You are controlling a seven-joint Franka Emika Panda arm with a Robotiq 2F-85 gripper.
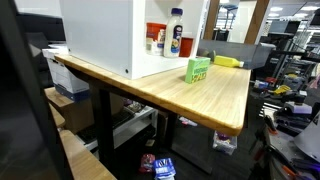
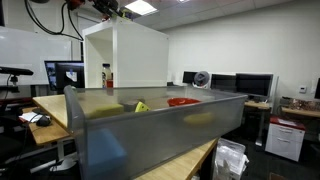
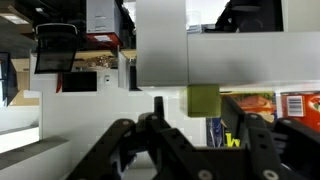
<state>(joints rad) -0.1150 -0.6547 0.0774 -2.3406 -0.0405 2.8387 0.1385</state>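
The claw [image 3: 185,150] stood partly spread, its dark metal fingers apart and pinching nothing. Ahead of it was a small, matte yellow-green box [image 3: 203,100], on a smooth white cabinet [image 3: 160,45]. In an exterior view, the box sat on top of the white cabinet.

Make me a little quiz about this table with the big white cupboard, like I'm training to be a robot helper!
1. True or false: the green box stands on the wooden table, outside the white cupboard.
2. What stands inside the white cupboard? A) bottles B) a teddy C) a shoe
3. Fill the gap: the thing lying past the green box, near the table's far edge, is ____ in colour.

Key: 1 true; 2 A; 3 yellow.
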